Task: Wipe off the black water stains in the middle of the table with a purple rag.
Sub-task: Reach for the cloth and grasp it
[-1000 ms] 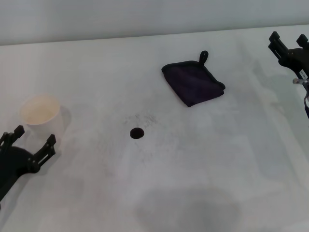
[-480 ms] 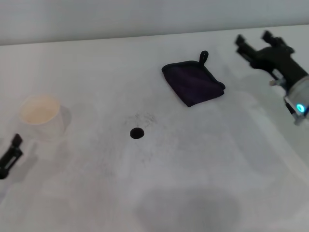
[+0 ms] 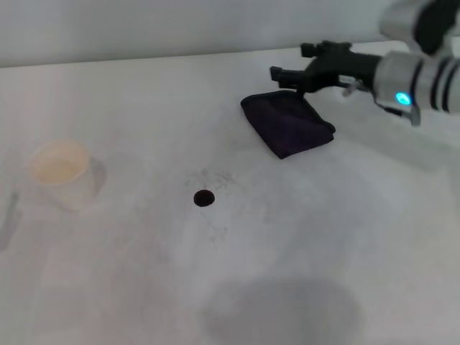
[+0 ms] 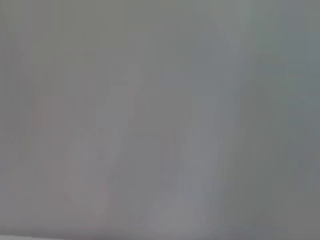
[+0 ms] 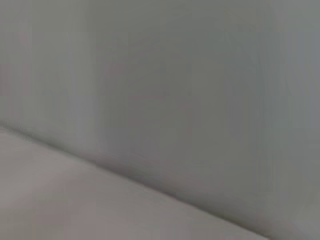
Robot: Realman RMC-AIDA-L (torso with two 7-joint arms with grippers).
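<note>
Above the far right part of the table (image 3: pixel 144 287), the right gripper (image 3: pixel 298 63) reaches for the purple rag (image 3: pixel 287 124).

Its fingers look parted, one (image 3: pixel 284 74) just over the rag's far edge, not yet closed on the cloth. The rag lies flat, well apart from the black water stains (image 3: pixel 204 198) at the table's middle. The step looks like the reach; next it must descend and pinch the cloth. The left gripper is out of sight.

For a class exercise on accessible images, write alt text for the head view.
The black right gripper, fingers apart, hovers over the far edge of a dark purple folded rag on a white matte table. Nearer lies a small round black stain, with a white paper cup at left.
</note>
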